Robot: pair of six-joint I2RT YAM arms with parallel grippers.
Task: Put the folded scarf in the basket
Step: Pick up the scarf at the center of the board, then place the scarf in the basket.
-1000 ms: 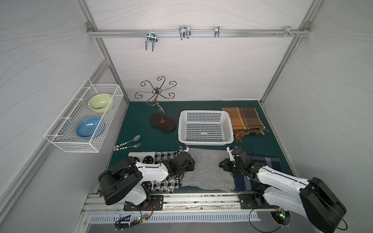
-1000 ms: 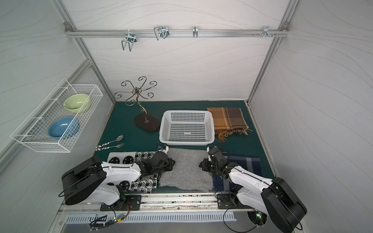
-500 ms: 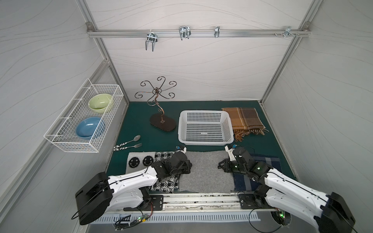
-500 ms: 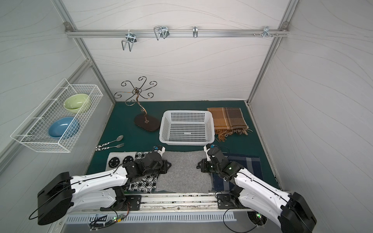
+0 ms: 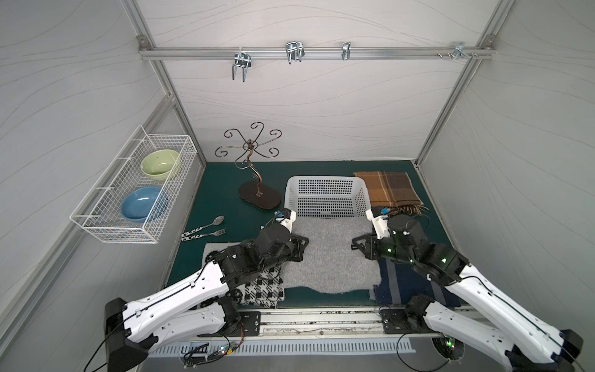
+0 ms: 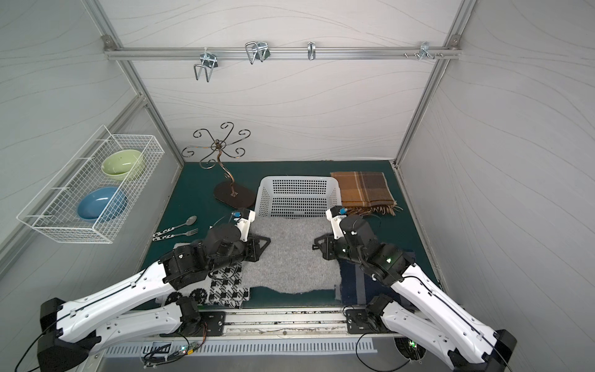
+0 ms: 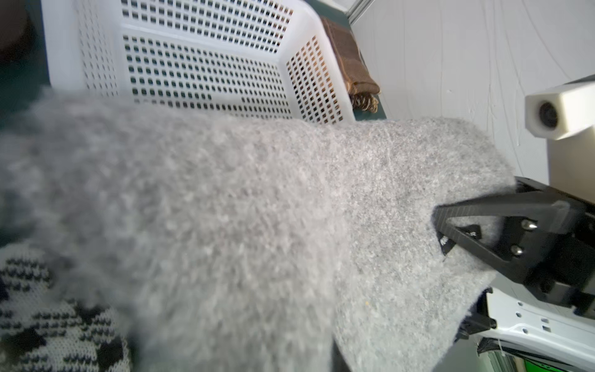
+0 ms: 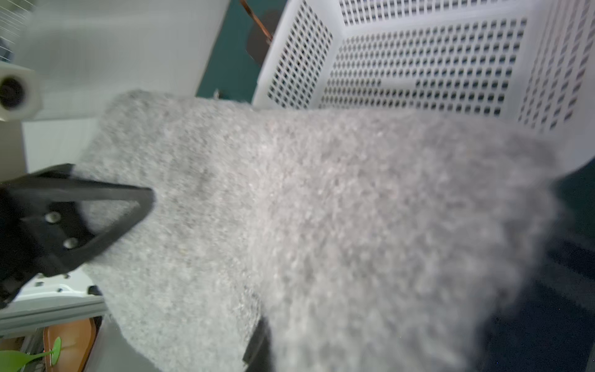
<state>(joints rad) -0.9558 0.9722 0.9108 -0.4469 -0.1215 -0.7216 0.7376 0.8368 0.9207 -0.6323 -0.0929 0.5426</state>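
I see the basket (image 5: 325,188) open-topped with nothing inside, so there is a clear way in from above. Its near rim stands just beyond the grey scarf (image 5: 331,254), which spans the gap between the left gripper (image 5: 301,246) and the right gripper (image 5: 355,243) and blocks any low pass there. Just left of the basket the metal stand (image 5: 260,197) rises with curled arms; a plaid scarf (image 5: 389,190) lies just beside its right wall. Further left the green mat (image 5: 215,193) is bare, apart from a spoon (image 5: 206,225) and fork (image 5: 209,232).
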